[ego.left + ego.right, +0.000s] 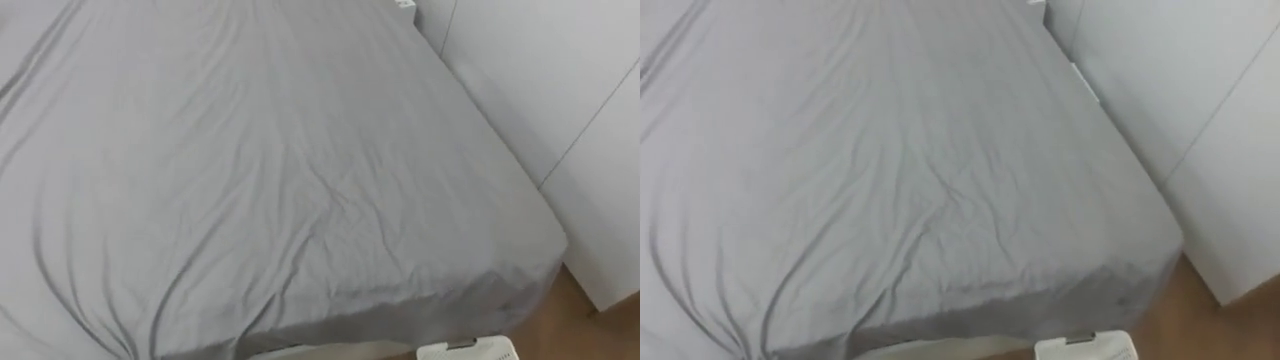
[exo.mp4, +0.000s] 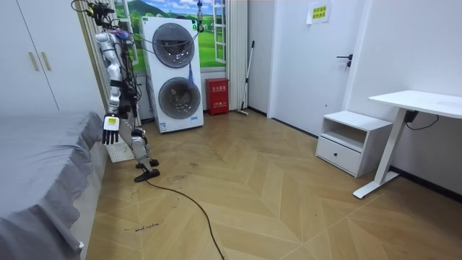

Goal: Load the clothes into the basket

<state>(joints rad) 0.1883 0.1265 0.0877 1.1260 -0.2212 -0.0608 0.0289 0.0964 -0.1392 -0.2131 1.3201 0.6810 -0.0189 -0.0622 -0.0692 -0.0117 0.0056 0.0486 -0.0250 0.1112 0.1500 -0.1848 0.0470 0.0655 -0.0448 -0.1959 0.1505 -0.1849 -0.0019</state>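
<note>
Stands at the foot corner of the bed (image 2: pixel 43 166), facing it, with the white wardrobe (image 2: pixel 36 65) on its right (far side in the room view). Looks down on a grey sheet (image 1: pixel 250 170): creased, long folds running toward the near edge, draped over the foot end. Catches the white basket (image 1: pixel 468 349) at the bottom edge of the eye views, on the wooden floor (image 2: pixel 274 195) just beside the bed's foot corner, rim only (inside not visible, so cannot tell what it holds). Same basket in the room view, low by the feet, close to the bed's corner. Hangs the left hand (image 2: pixel 110 130) at its side next to the bed's corner, fingers pointing down, loosely spread, holding nothing. Behind the robot: stacked washer and dryer (image 2: pixel 175 72) against the wall, red box (image 2: pixel 217 96) on the floor just beside them, long-handled tool (image 2: pixel 249 79) leaning in the corner. Well apart, toward the room view's right: white nightstand (image 2: pixel 348 141) and white desk (image 2: pixel 419 105), near each other.
</note>
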